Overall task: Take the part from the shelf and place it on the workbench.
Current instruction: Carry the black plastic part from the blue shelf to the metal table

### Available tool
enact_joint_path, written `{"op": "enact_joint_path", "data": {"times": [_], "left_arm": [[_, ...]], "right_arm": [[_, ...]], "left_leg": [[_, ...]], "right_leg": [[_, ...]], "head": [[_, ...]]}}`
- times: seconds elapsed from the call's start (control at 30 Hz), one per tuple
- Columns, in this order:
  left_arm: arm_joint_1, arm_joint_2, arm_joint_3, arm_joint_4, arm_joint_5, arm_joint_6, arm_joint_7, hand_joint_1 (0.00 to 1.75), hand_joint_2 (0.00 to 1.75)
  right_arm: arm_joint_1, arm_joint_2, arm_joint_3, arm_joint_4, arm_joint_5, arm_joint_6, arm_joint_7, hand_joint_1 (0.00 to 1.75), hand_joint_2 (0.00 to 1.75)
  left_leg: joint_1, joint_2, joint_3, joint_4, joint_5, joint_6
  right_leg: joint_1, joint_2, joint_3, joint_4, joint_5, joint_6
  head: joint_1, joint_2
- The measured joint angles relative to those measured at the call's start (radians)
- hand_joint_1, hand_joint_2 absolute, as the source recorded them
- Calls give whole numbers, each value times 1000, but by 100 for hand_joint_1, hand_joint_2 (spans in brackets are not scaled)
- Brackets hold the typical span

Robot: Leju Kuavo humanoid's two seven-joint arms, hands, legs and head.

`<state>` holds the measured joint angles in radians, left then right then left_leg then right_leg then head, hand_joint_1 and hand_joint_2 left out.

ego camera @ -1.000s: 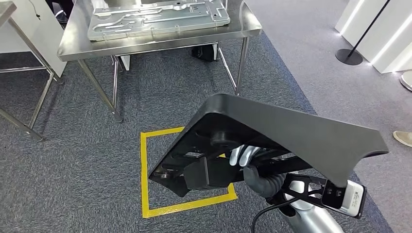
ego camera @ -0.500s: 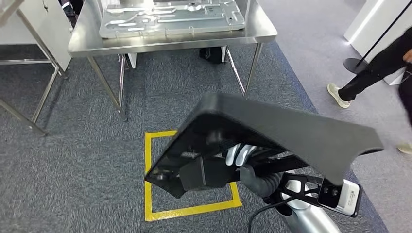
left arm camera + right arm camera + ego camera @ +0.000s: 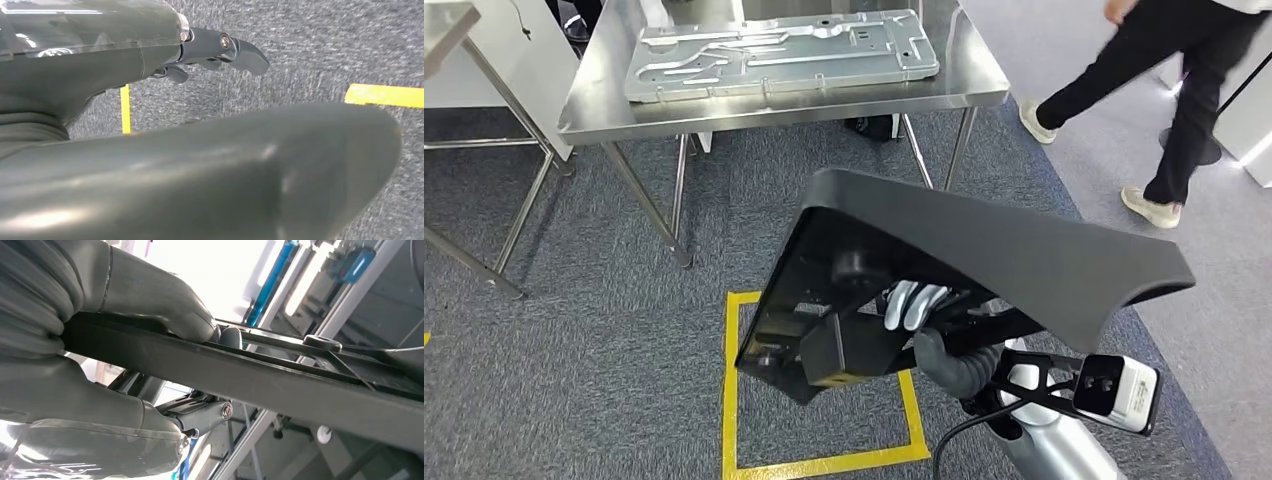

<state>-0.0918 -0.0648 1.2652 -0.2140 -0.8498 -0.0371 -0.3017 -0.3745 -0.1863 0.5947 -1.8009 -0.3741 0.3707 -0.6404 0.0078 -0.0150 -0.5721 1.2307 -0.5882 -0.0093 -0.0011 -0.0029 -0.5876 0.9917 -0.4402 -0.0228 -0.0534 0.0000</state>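
1. From the head view, you see the big black part [image 3: 984, 250] held up in the air, tilted, over the yellow square [image 3: 824, 385] on the carpet; the right hand [image 3: 916, 305] grips it from under, so it can be carried; the workbench [image 3: 784, 100] stands ahead, well apart, with a metal plate [image 3: 779, 52] on it; I think you must place the part with care because of that; a person [image 3: 1164, 90] walks close by on the right.
2. From the left wrist view, the left hand [image 3: 220, 50] holds nothing; its fingers stick out over the carpet.
3. From the right wrist view, the right hand's thumb and fingers [image 3: 165, 305] squeeze a bar of the part so it does not slip.
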Motion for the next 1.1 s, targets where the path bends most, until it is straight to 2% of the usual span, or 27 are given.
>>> {"op": "enact_joint_path", "data": {"times": [0.03,0.07,0.1,0.13,0.17,0.2,0.23,0.27,0.3,0.37,0.4,0.47,0.53,0.57,0.6,0.63,0.67,0.73,0.77,0.8,0.87,0.9,0.93,0.97,1.03,1.07,1.1], "left_arm": [[3,0,0,0,0,1,0,0,0],[5,1,0,0,1,2,-1,0,0],[7,1,0,0,2,3,-2,0,0],[9,1,0,0,2,3,-3,0,0],[11,1,1,0,3,4,-4,0,0],[14,1,1,0,4,6,-5,0,0],[16,1,2,0,4,8,-6,0,0],[18,1,3,0,5,10,-7,0,0],[18,1,3,0,6,12,-9,0,0],[14,1,3,0,6,15,-13,0,0],[13,1,3,0,5,16,-14,0,0],[12,1,3,0,5,16,-15,0,0],[11,1,3,0,5,16,-15,0,0],[12,1,3,0,5,16,-15,0,0],[13,1,3,0,5,16,-15,0,0],[14,0,3,0,5,16,-15,0,0],[14,-1,3,0,5,16,-15,0,0],[12,-4,3,0,3,15,-15,0,0],[11,-4,3,0,0,15,-15,0,0],[10,-5,3,0,-3,13,-14,0,0],[9,-2,3,0,-11,6,-14,0,0],[8,0,3,0,-14,2,-14,0,0],[6,2,2,0,-17,-2,-15,0,0],[4,3,2,0,-20,-4,-15,0,0],[2,4,1,0,-25,-6,-15,0,0],[3,4,1,0,-28,-6,-15,0,0],[5,4,0,0,-30,-7,-14,0,0]], "right_arm": [[-1,0,0,4,-6,-7,2,175,175],[-1,-1,0,11,-13,-15,4,175,175],[-2,-2,0,19,-23,-21,4,175,175],[-3,-4,0,28,-33,-25,2,175,175],[-6,-8,0,40,-43,-28,2,175,175],[-8,-14,0,56,-51,-29,2,175,175],[-11,-22,1,72,-59,-30,3,175,175],[-13,-33,1,89,-65,-32,2,175,175],[-15,-43,1,106,-71,-33,-2,175,175],[-24,-64,1,132,-81,-36,-11,175,175],[-30,-73,1,143,-85,-37,-15,175,175],[-37,-89,1,164,-89,-37,-18,175,175],[-37,-100,1,179,-90,-37,-18,175,175],[-36,-105,1,184,-90,-37,-18,175,175],[-36,-109,1,188,-90,-37,-18,175,175],[-37,-113,1,192,-90,-37,-18,175,175],[-37,-116,1,195,-90,-37,-18,175,175],[-38,-125,3,202,-90,-38,-18,175,175],[-40,-130,5,204,-89,-39,-19,175,175],[-45,-135,8,203,-89,-40,-18,175,175],[-59,-141,15,191,-91,-57,-8,175,175],[-67,-142,20,181,-93,-70,1,175,175],[-74,-142,25,171,-94,-84,10,175,175],[-79,-142,32,162,-95,-97,17,175,175],[-86,-142,49,149,-95,-112,24,175,175],[-86,-142,58,143,-94,-116,25,175,175],[-86,-142,67,137,-94,-116,26,175,175]], "left_leg": [[2,1,-39,35,-37,-4],[3,2,-68,44,-68,-7],[5,3,-85,26,-79,-10],[6,5,-91,-14,-62,-11],[8,9,-93,-70,-5,-10],[6,12,-94,-124,69,-7],[4,15,-92,-163,130,0],[1,16,-91,-186,174,9],[-3,16,-87,-193,183,17],[-2,11,-68,-199,170,32],[-1,9,-56,-205,163,38],[2,7,-28,-214,146,47],[2,5,1,-218,123,51],[2,3,18,-219,110,51],[2,1,37,-219,96,50],[2,-2,58,-219,81,48],[2,-3,77,-221,65,46],[0,-7,110,-221,35,39],[-2,-9,121,-227,22,34],[-3,-10,134,-229,18,27],[-5,-8,150,-229,22,15],[-5,-5,148,-204,28,10],[-5,-2,131,-165,26,7],[-4,1,99,-108,14,3],[-2,4,12,7,-38,-4],[-2,4,-24,37,-65,-4],[-3,5,-47,37,-74,-2]], "right_leg": [[-1,0,16,0,-14,0],[-2,1,34,-1,-29,1],[-3,2,54,0,-44,3],[-4,2,75,0,-60,6],[-4,2,93,-1,-76,9],[-4,3,111,1,-92,14],[-4,4,122,0,-105,20],[-3,4,132,-2,-116,27],[-4,5,139,0,-120,35],[-7,5,134,27,-110,49],[-8,4,112,69,-100,54],[-11,4,29,193,-106,60],[-12,4,-66,296,-162,63],[-12,4,-99,312,-190,65],[-12,4,-117,299,-200,66],[-12,4,-123,259,-186,64],[-11,4,-118,199,-140,61],[-8,2,-104,86,-14,52],[-5,2,-98,56,28,47],[-4,2,-93,42,44,41],[-6,6,-71,31,37,26],[-7,8,-55,25,34,18],[-7,8,-40,22,28,11],[-6,7,-26,19,20,7],[-3,7,-3,18,-2,0],[0,7,9,18,-13,-2],[3,8,24,18,-25,-3]], "head": [[0,0],[0,0],[0,0],[0,0],[0,0],[0,0],[0,0],[0,0],[0,0],[0,0],[0,0],[0,0],[0,0],[0,0],[0,0],[0,0],[0,0],[1,0],[1,0],[0,0],[-1,0],[-1,0],[-1,0],[-1,0],[-1,0],[-1,0],[-1,0]]}}
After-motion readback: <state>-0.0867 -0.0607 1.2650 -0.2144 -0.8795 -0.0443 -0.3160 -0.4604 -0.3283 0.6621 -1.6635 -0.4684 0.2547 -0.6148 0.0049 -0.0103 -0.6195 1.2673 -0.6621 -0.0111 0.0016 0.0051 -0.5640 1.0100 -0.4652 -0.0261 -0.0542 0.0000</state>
